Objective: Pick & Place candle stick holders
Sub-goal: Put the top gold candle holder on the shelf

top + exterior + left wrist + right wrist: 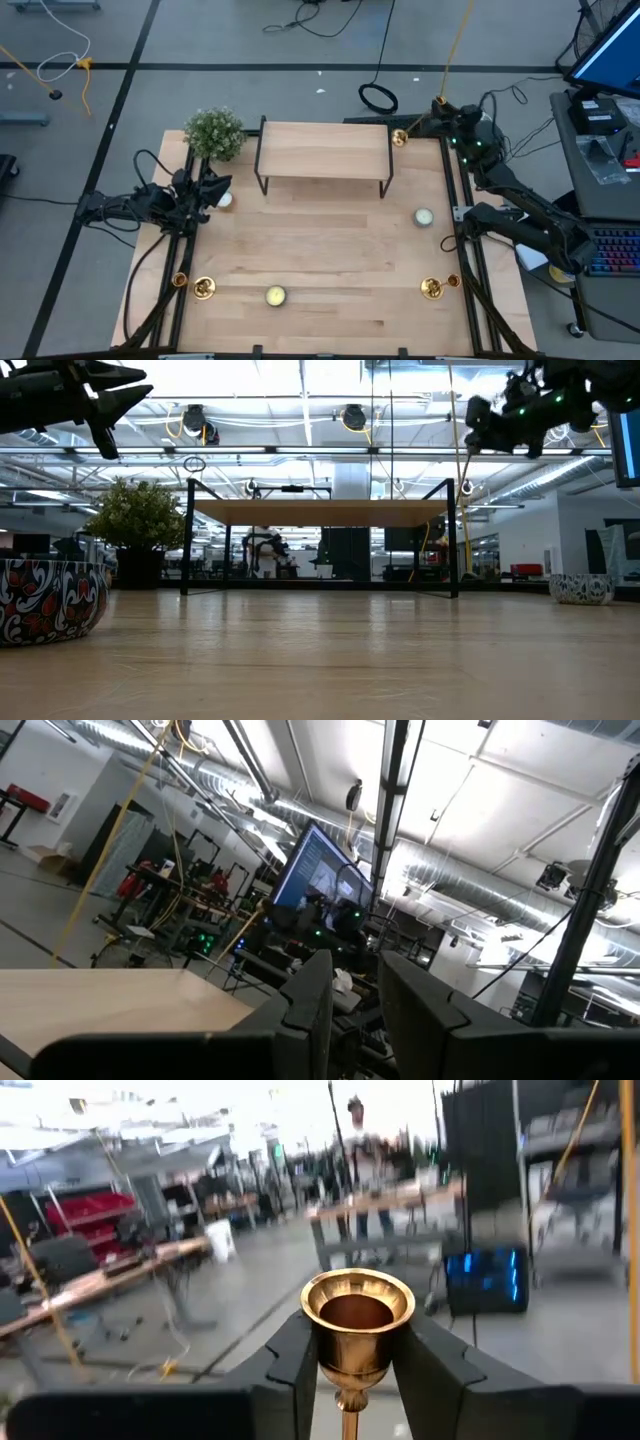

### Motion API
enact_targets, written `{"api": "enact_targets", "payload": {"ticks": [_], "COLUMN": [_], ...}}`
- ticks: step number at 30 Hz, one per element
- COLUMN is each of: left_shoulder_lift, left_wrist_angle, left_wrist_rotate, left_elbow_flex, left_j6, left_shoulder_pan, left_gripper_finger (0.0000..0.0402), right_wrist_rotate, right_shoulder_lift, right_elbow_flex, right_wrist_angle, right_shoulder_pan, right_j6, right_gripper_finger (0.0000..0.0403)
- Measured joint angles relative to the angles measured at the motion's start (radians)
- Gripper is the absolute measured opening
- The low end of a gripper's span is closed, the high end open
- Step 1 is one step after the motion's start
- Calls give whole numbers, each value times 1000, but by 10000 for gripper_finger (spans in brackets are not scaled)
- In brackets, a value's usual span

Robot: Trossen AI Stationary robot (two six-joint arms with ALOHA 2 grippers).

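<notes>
Candle stick holder (pixel 357 1320) — clamped, right end effector (pixel 352 1365), wrist and high views

- Bright ceiling lamps (pixel 200 422) glare in the low view.
- Room behind the brass cup (pixel 357 1323) is blurred.
- Bench (pixel 330 260) evenly lit, shadows soft.

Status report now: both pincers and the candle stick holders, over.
Right pincer shut on candle stick holder, far right table corner. Left pincer raised near plant, holding nothing. Two holders on front edge.
</notes>
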Motion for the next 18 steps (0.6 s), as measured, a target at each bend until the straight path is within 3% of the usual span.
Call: {"api": "enact_targets", "payload": {"ticks": [7, 18], "left_shoulder_lift": [0, 0], "left_wrist_angle": [2, 74], "left_wrist_rotate": [0, 0], "left_elbow_flex": [0, 0], "left_j6": [-2, 21], "left_shoulder_pan": [0, 0], "left_gripper_finger": [86, 86], "right_wrist_rotate": [0, -13], "right_shoulder_lift": [-18, 65], "right_elbow_flex": [61, 383], "right_wrist_angle": [12, -63], "right_shoulder_pan": [22, 177], "right_j6": [-99, -268], "right_gripper_finger": [97, 96]}}
